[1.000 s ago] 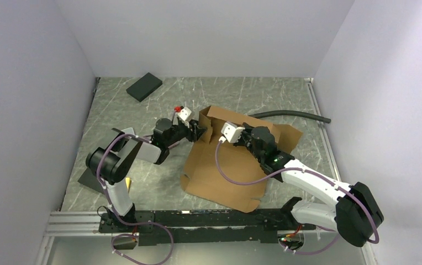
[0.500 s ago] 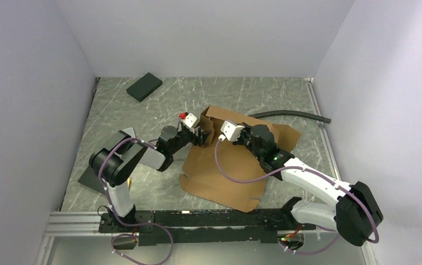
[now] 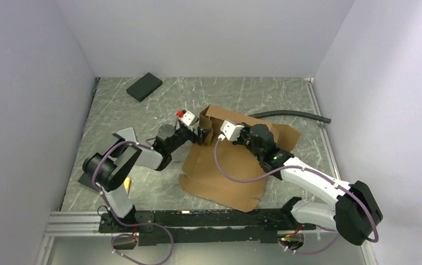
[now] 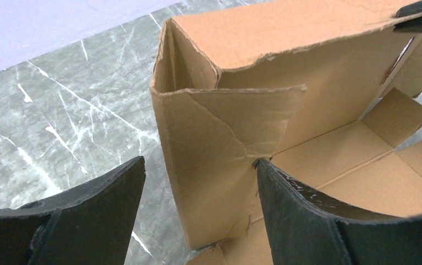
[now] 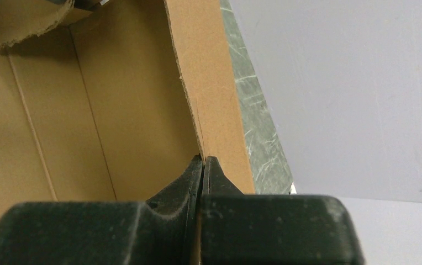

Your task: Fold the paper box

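You are working with the paper box [image 3: 224, 175], which is lying mid-way across the table [image 3: 142, 113] with 1 wall raised at its far side. Your right gripper [image 5: 203, 161] is pinching that upright wall's edge, jaws clenched tight on it. Your left gripper [image 4: 198, 165] is standing spread wide, straddling the creased corner flap [image 4: 220, 127] and gripping nothing, though 1 fingertip may be brushing it. The cardboard is looking light, stiff between creases and easily torn, so be taking hold near the fold lines.
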Tool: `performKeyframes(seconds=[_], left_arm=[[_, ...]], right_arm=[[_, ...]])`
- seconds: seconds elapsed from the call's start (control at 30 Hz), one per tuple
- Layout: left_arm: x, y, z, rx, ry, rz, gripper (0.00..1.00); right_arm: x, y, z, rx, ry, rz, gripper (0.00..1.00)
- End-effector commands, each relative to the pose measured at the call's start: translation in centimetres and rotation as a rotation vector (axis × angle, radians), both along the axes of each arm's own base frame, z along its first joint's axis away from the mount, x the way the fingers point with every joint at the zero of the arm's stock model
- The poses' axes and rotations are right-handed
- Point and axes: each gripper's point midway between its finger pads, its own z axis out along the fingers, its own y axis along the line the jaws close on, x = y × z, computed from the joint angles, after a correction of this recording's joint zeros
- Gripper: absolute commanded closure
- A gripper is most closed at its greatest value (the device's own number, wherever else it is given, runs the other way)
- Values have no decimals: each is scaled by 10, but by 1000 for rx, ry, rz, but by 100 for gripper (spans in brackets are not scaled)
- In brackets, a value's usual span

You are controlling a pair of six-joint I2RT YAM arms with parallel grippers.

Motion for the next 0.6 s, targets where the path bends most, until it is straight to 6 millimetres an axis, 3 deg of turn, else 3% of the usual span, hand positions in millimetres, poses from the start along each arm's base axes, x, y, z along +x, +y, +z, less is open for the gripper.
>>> performKeyframes(seconds=[0.0, 0.3, 0.57], left_arm=[[0, 9, 21, 1, -60, 5, 21], [29, 9, 12, 27, -7, 87, 31], [32, 1, 13, -28, 7, 74, 25]], right_arm=[[-17, 11, -36, 0, 159, 54, 100], [-19, 14, -39, 1, 182, 69, 100], [-22, 19, -42, 9, 206, 90, 100]])
